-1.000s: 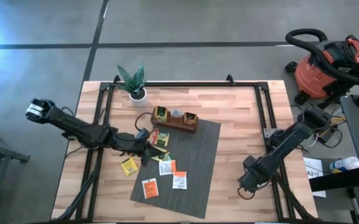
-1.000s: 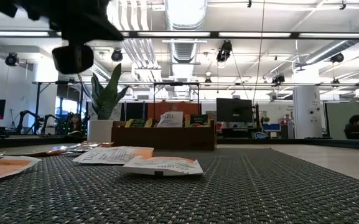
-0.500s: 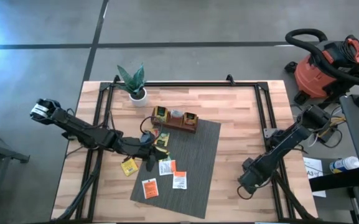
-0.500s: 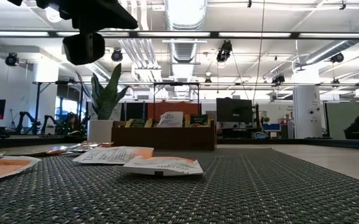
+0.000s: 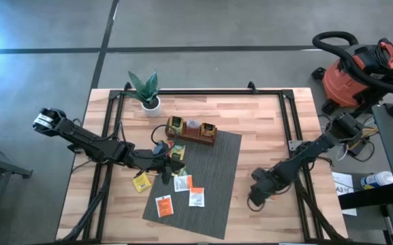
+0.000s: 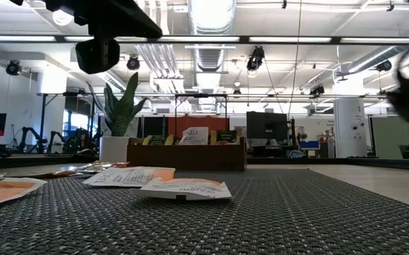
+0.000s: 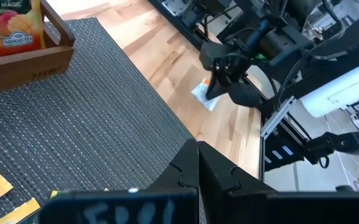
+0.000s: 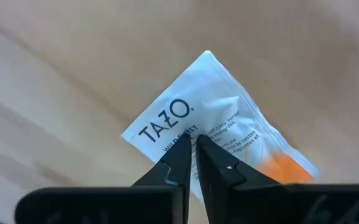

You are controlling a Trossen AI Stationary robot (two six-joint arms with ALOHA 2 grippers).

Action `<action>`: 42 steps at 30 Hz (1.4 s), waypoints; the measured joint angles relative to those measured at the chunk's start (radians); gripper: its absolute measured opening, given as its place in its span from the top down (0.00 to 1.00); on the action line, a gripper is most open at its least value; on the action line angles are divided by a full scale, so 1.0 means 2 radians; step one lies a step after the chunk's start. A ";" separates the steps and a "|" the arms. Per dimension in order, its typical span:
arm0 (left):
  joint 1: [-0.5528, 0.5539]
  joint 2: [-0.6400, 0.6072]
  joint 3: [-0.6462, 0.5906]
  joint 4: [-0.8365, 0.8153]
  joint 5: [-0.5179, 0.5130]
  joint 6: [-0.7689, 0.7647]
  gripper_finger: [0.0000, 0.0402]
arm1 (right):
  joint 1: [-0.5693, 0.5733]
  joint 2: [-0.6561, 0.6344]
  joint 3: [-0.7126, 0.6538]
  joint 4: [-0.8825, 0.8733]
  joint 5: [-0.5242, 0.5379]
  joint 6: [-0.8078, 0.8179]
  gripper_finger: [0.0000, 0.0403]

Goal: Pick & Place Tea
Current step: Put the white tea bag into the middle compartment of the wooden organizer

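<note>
Between your two sets of jaws, there is grey mat, then bare tabletop [image 5: 264, 129]; the wooden tray [image 5: 192, 132] blocks just beyond the left jaws.

A robotics lab in an open, industrial-style hall: a wooden bench [image 5: 264, 129] framed in black rails stands on a polished concrete floor [image 5: 216, 27], with a red shop vacuum [image 5: 351, 71] parked beside it. Across the room, exposed ceiling ducts [image 6: 211, 18], strip lights, a dark monitor [image 6: 266, 127] and other equipment stands [image 6: 48, 117] fill the background beyond a potted plant [image 6: 118, 117].
</note>
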 joint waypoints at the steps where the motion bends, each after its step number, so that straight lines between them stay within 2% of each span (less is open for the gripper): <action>1: 0.000 0.000 0.000 0.000 0.000 0.000 1.00 | -0.009 0.000 0.000 0.011 0.019 -0.008 0.93; 6: 0.000 0.000 0.000 0.000 -0.001 -0.004 1.00 | -0.055 0.004 -0.003 0.084 0.098 -0.044 0.93; 10: 0.000 0.005 0.000 0.003 -0.003 -0.004 1.00 | -0.079 0.003 -0.006 0.149 0.119 -0.073 0.93; 20: 0.000 0.065 0.006 0.064 -0.004 -0.015 1.00 | -0.057 -0.053 0.012 0.176 0.207 -0.094 0.93; 24: 0.000 0.097 0.023 0.065 0.003 -0.014 1.00 | -0.057 -0.073 0.019 0.168 0.203 -0.103 0.93; 30: 0.001 0.146 0.065 0.069 0.008 0.001 1.00 | -0.044 -0.077 0.041 -0.016 0.192 -0.022 0.93; 32: 0.004 0.167 0.086 0.065 0.028 0.018 1.00 | -0.042 -0.075 0.041 -0.042 0.179 -0.006 0.93; 34: 0.010 0.193 0.114 0.069 0.062 0.038 1.00 | -0.042 -0.075 0.035 -0.038 0.162 -0.005 0.93; 38: 0.025 0.253 0.178 0.067 0.107 0.084 1.00 | -0.043 -0.075 0.023 -0.003 0.160 -0.004 0.93; 42: 0.040 0.319 0.243 0.024 0.143 0.111 1.00 | -0.046 -0.072 0.018 0.013 0.162 -0.003 0.93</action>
